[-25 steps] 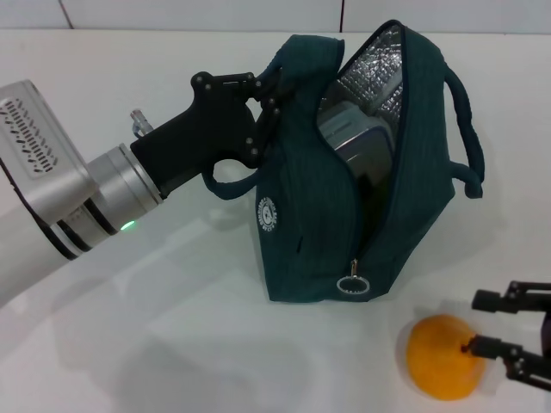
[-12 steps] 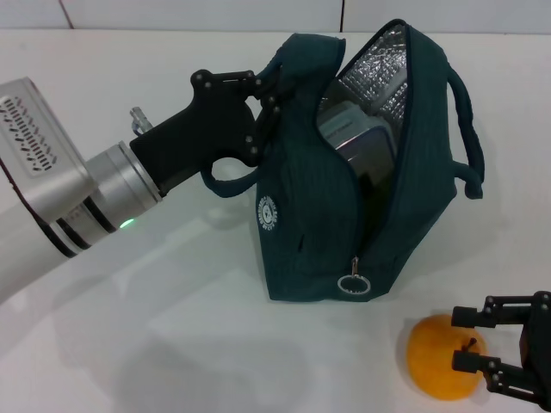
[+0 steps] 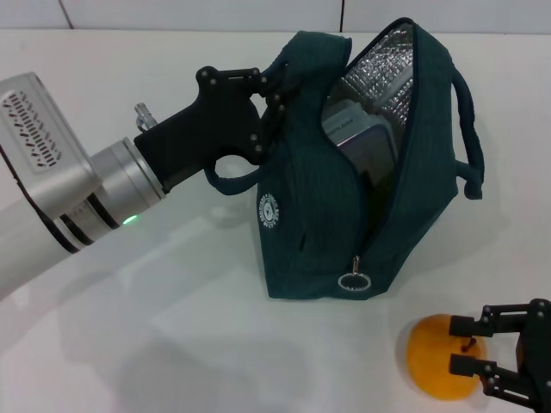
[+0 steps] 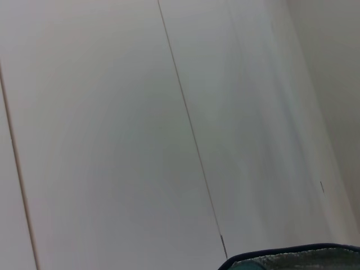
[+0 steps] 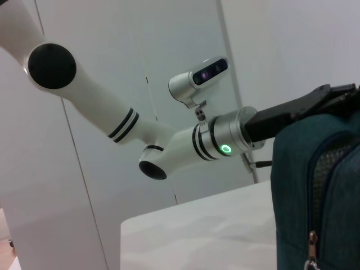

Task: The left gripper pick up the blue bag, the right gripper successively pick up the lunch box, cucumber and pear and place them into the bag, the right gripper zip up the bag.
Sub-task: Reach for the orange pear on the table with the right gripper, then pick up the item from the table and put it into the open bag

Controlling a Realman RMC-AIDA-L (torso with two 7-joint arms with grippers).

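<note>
The blue bag stands open on the white table, silver lining showing, and its edge also shows in the left wrist view. My left gripper is shut on the bag's top edge beside the handle. The grey lunch box sits inside the bag. The orange-yellow pear lies on the table at the front right. My right gripper is open, its two black fingers reaching over the pear's right half. The cucumber is out of view.
A metal zip pull hangs at the bag's front bottom corner and also shows in the right wrist view. The bag's second handle loops out to the right. White table stretches to the left and front.
The right gripper has moved left from beside the pear to over it. The bag's open top has shifted slightly to the right in the left gripper.
</note>
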